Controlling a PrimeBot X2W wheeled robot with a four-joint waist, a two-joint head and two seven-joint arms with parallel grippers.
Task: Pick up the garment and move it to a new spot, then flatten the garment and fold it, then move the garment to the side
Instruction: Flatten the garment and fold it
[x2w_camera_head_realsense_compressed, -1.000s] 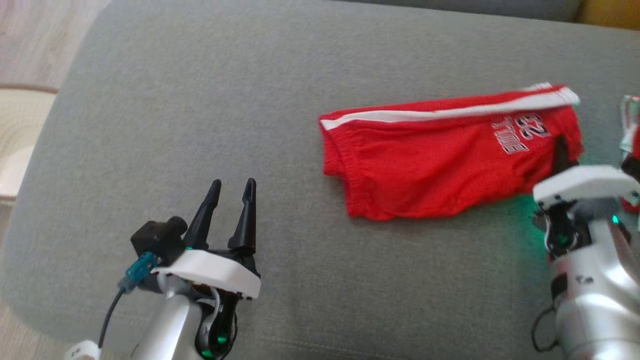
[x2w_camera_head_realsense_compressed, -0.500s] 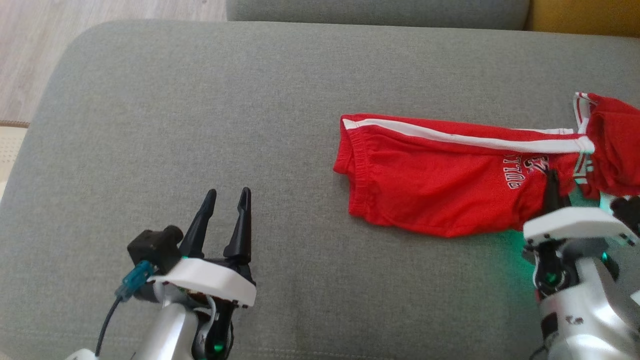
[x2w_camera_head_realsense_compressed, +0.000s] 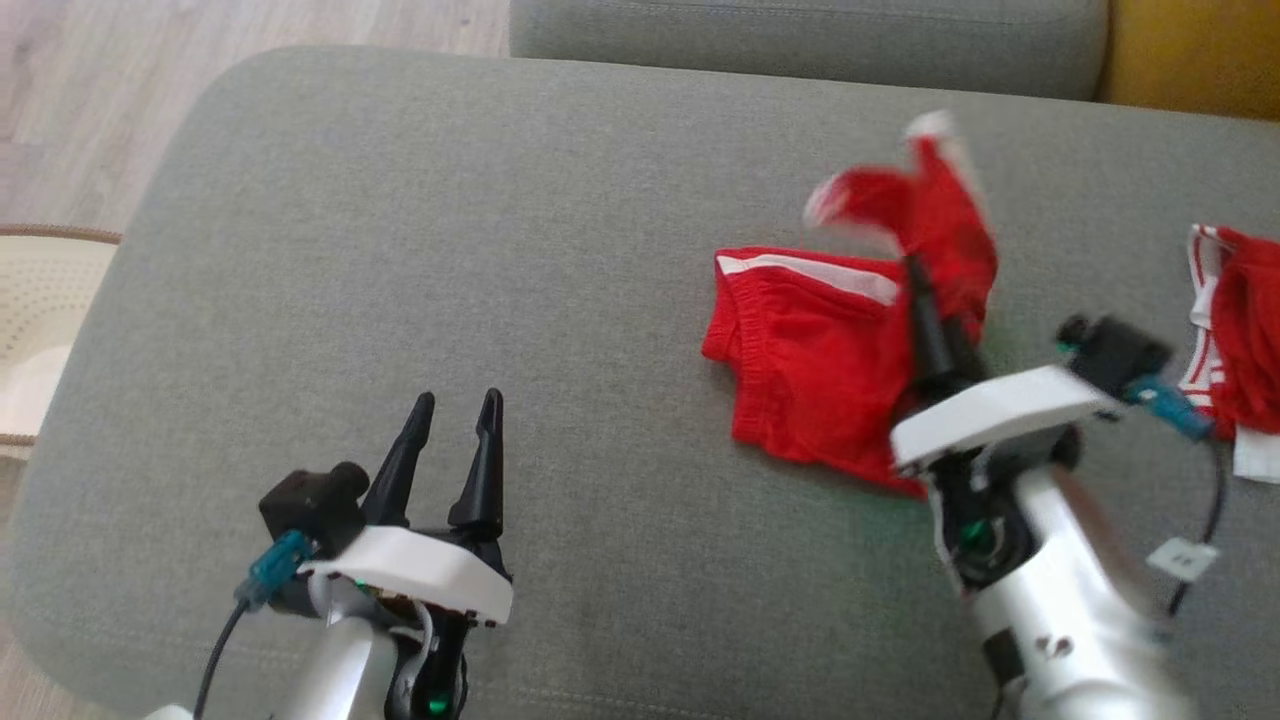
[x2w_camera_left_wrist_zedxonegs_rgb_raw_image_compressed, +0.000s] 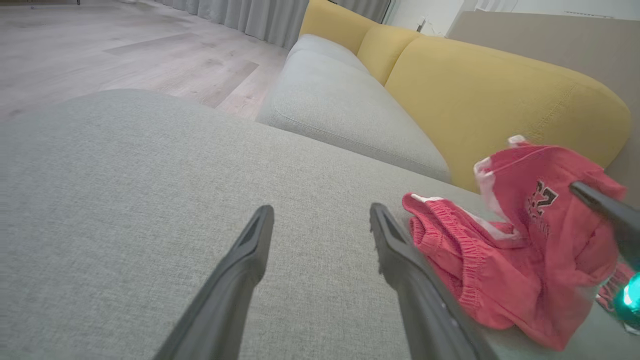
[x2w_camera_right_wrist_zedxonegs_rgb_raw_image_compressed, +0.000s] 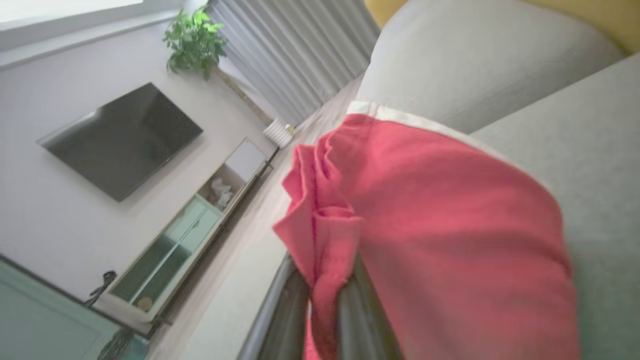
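Note:
The garment (x2w_camera_head_realsense_compressed: 800, 370), red shorts with a white side stripe, lies on the grey cushion (x2w_camera_head_realsense_compressed: 500, 220) right of centre. My right gripper (x2w_camera_head_realsense_compressed: 915, 275) is shut on its right end, which hangs lifted and blurred above the waistband half that rests on the cushion. In the right wrist view the red cloth (x2w_camera_right_wrist_zedxonegs_rgb_raw_image_compressed: 440, 225) drapes over the dark fingers (x2w_camera_right_wrist_zedxonegs_rgb_raw_image_compressed: 280, 320). The left wrist view shows the raised garment (x2w_camera_left_wrist_zedxonegs_rgb_raw_image_compressed: 500, 260) with its printed logo, to the right of my left gripper (x2w_camera_left_wrist_zedxonegs_rgb_raw_image_compressed: 321, 212). That left gripper (x2w_camera_head_realsense_compressed: 458, 400) stands open over bare cushion at the lower left, well apart from the cloth.
A second red item with white stripes (x2w_camera_head_realsense_compressed: 1240, 330) lies at the cushion's right edge. A yellow sofa back (x2w_camera_left_wrist_zedxonegs_rgb_raw_image_compressed: 500, 90) and another grey seat cushion (x2w_camera_left_wrist_zedxonegs_rgb_raw_image_compressed: 340, 105) lie beyond. Wooden floor (x2w_camera_head_realsense_compressed: 80, 100) and a pale round object (x2w_camera_head_realsense_compressed: 40, 300) are off the cushion's left edge.
My right gripper has lifted the garment's right end and swung it leftward over the rest. The head camera has shifted. The left gripper has stayed open in place.

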